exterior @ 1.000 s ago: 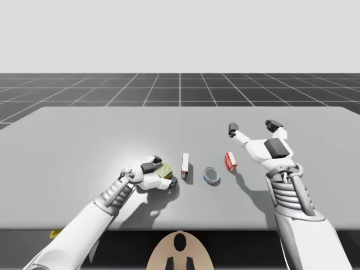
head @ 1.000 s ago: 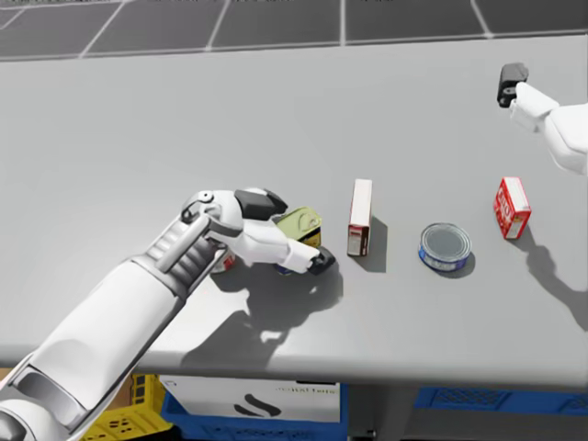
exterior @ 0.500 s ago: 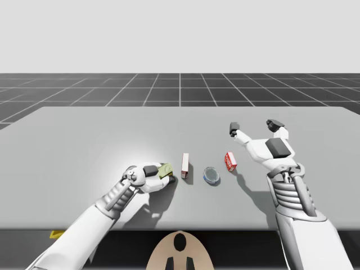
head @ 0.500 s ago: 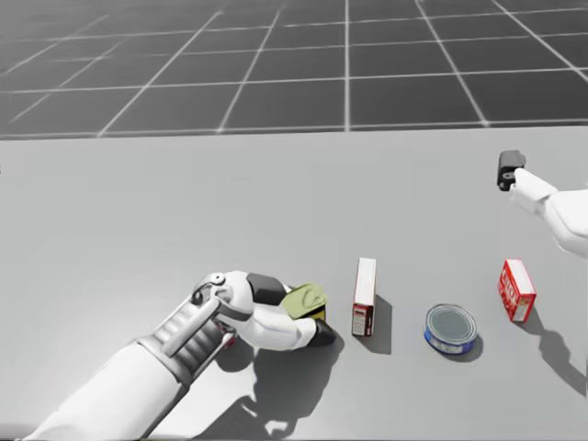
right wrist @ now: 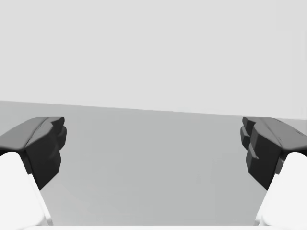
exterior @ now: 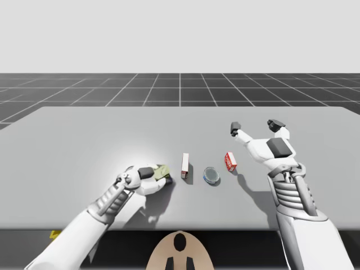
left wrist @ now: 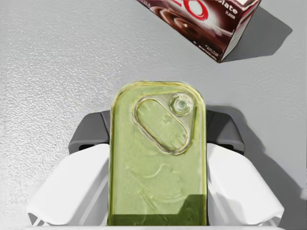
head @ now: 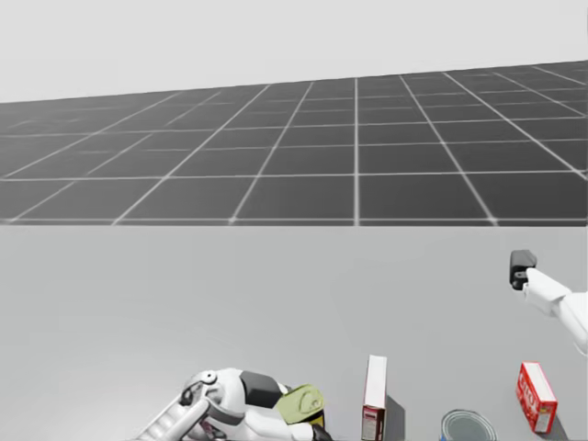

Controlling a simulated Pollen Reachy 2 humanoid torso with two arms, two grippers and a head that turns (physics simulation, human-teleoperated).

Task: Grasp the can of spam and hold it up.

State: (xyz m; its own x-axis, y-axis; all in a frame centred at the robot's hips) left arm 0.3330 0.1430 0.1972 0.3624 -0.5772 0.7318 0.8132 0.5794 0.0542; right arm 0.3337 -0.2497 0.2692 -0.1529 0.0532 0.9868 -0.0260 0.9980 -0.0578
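Grey tabletop [exterior: 84,135] is stretching away toward a dark gridded floor. My left gripper [exterior: 158,176] is clamping the rectangular spam can [left wrist: 158,158] from both sides, with the can's green-yellow pull-ring lid facing the wrist camera. The can is sitting near the tall white and dark red box [exterior: 185,165]. My right gripper [exterior: 255,126] is hovering with its fingers spread wide and nothing between them, near the small red box [exterior: 230,161]. The grasp looks made. The can is hanging low over the table, so lifting it clearly up is what remains.
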